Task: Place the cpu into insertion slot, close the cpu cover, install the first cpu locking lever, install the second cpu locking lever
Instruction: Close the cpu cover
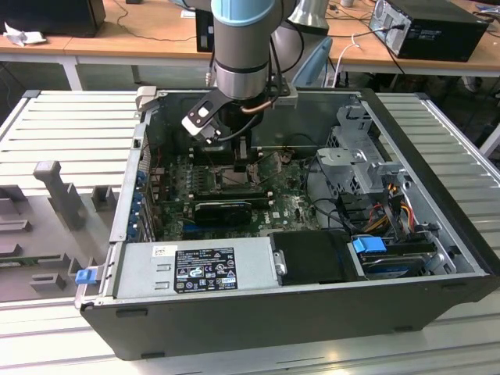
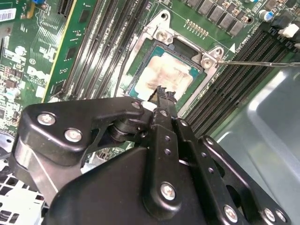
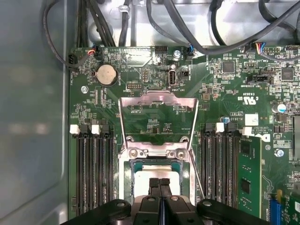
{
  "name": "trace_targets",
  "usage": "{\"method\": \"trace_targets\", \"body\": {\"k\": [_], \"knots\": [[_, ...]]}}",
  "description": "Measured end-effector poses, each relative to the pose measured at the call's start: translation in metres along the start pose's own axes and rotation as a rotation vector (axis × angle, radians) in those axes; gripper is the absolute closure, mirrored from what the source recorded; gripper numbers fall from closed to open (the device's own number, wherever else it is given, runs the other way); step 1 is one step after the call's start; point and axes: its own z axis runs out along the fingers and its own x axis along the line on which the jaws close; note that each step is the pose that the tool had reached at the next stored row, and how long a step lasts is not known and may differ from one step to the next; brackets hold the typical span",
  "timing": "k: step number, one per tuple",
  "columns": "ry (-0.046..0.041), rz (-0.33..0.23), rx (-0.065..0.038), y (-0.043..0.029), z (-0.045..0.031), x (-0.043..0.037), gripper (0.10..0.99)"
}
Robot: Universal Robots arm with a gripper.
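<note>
The cpu, a pale square chip with a smeared top, lies flat in the insertion slot, whose metal rim shows screws at the corners. My gripper is shut, its two black fingers pressed together with nothing visible between them, tips right at the chip's near edge. In the first wrist view the gripper hangs over the insertion slot. Beyond it the cpu cover stands swung open, green board showing through its cut-out. A thin wire locking lever juts out free beside the socket. In the exterior view the gripper is down inside the case.
Long black memory slots flank the socket on both sides. A black card lies across the motherboard near the socket. Case walls, a grey power supply, drive cage and loose cables ring the board.
</note>
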Motion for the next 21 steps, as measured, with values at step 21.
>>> {"method": "trace_targets", "body": {"k": [21], "knots": [[-0.0014, 0.000, 0.000, 0.0010, -0.0104, 0.0009, 0.980]]}}
